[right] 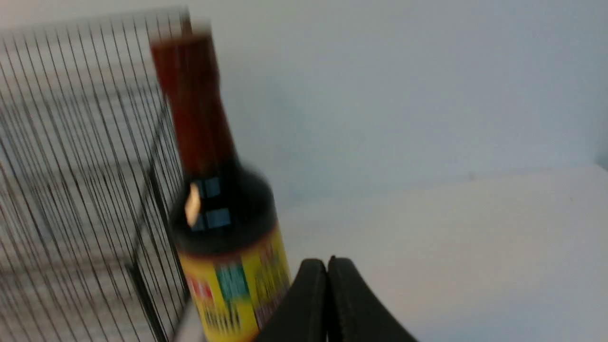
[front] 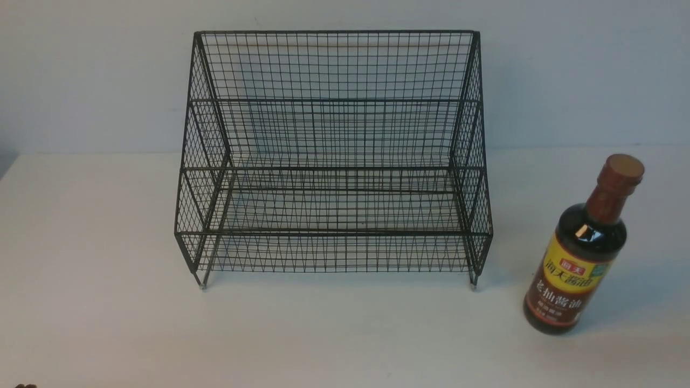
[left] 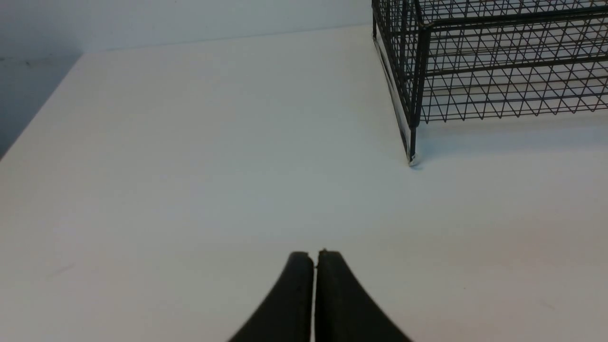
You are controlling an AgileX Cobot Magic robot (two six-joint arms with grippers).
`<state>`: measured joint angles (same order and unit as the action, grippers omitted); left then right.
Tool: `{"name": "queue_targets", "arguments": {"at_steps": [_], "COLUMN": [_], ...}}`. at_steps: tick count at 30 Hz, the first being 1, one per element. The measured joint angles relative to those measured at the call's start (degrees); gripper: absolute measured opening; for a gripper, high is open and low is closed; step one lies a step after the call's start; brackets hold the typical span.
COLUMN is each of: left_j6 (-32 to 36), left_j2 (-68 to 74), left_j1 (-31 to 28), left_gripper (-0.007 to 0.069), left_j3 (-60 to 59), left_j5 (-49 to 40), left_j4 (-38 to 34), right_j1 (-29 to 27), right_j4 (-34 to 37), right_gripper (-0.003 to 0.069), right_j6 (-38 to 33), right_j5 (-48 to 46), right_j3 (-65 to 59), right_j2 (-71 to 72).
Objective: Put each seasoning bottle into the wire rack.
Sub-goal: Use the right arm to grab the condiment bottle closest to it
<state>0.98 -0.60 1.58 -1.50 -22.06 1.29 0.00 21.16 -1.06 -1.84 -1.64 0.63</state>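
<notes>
right gripper (right: 327, 260) of mine is pinched fully closed with nothing in it, and the left gripper (left: 315, 252) is the same, its two fingers pressed together above the table (front: 108, 302). neither arm reaches into the front view. the bottle (front: 579, 258) stands upright on its base, cap up, long axis vertical. it is at about two o'clock from where i sit and about four o'clock from the rack (front: 334, 233), near the rack's right end but not touching it. the rack sits at twelve o'clock with nothing on either tier. through the right wrist camera the bottle looms close ahead of the closed fingertips, blurred, with the rack's side mesh behind it. i judge the right arm the nearer one. it would have to spread its fingers before it could take the bottle's body from the side.
</notes>
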Motion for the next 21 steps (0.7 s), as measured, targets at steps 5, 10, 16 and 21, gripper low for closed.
{"name": "queue_targets", "arguments": {"at_steps": [5, 10, 16, 21], "left_j6": [0.0, 0.0, 0.0, 0.0], "left_j2": [0.0, 0.0, 0.0, 0.0], "left_j1": [0.0, 0.0, 0.0, 0.0], "left_gripper": [-0.0005, -0.0005, -0.0005, -0.0005], "left_j3": [0.0, 0.0, 0.0, 0.0], "left_j5": [0.0, 0.0, 0.0, 0.0], "left_j4": [0.0, 0.0, 0.0, 0.0], "right_j1": [0.0, 0.0, 0.0, 0.0], "right_j4": [9.9, 16.3, 8.6, -5.8], "right_gripper": [-0.0015, -0.0015, -0.0015, -0.0015], "right_j6": [1.1, 0.7, 0.5, 0.7], "right_j5": [9.5, 15.3, 13.2, 7.8], "right_j3": [0.0, 0.0, 4.4, 14.2], "right_j2": [0.0, 0.0, -1.6, -12.4]}}
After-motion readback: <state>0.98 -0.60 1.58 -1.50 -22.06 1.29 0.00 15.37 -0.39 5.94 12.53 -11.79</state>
